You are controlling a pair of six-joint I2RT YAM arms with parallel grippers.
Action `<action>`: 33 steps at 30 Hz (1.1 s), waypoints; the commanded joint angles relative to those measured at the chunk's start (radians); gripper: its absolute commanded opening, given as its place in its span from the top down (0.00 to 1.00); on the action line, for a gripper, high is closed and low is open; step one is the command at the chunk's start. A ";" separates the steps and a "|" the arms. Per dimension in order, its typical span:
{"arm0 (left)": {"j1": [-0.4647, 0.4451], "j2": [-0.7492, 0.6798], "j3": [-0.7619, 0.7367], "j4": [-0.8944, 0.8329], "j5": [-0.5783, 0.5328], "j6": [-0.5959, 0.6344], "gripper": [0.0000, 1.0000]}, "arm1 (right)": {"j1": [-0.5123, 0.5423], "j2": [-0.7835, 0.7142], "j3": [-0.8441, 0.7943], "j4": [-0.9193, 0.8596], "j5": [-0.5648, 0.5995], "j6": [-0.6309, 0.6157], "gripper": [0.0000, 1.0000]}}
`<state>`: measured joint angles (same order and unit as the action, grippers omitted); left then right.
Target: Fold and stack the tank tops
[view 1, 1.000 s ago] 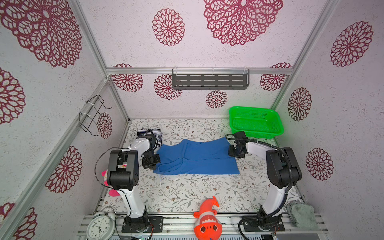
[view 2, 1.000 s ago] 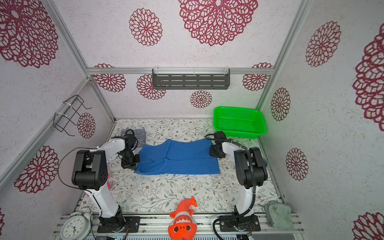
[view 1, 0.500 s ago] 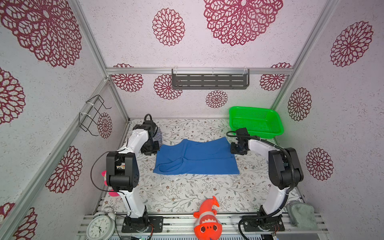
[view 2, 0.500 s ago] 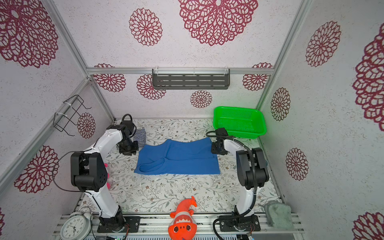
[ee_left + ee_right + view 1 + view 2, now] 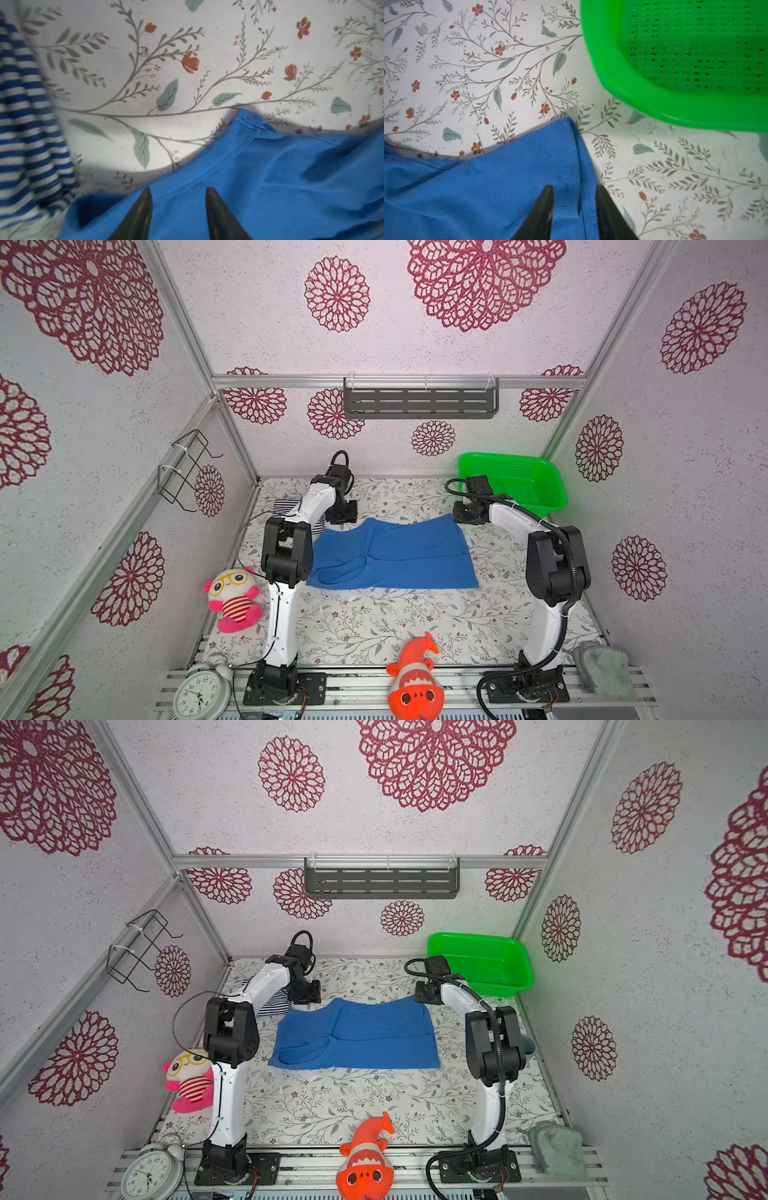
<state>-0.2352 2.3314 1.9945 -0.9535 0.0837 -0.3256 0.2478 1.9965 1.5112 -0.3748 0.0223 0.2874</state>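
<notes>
Folding the blue tank top point(image 5: 395, 556) seemed underway; left gripper point(image 5: 177, 190) and right gripper point(image 5: 574, 187) hung spread, needing to pinch 2 far corners.

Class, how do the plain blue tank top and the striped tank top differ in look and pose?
The plain royal blue cloth tank top is one solid colour; the navy-and-white striped cloth tank top is banded. The blue one lies spread across the middle; the striped one sits compact at the far left, partly behind the left arm. Both rest on the floral table.
</notes>
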 commanded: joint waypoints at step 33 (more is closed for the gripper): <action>-0.082 0.140 0.041 0.147 0.141 -0.091 1.00 | -0.002 0.260 0.243 0.018 -0.001 -0.038 0.64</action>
<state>-0.3088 2.4603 2.0602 -0.7902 0.2176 -0.4179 0.2485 2.2353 1.7096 -0.3222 0.0223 0.2768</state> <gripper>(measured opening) 0.049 0.362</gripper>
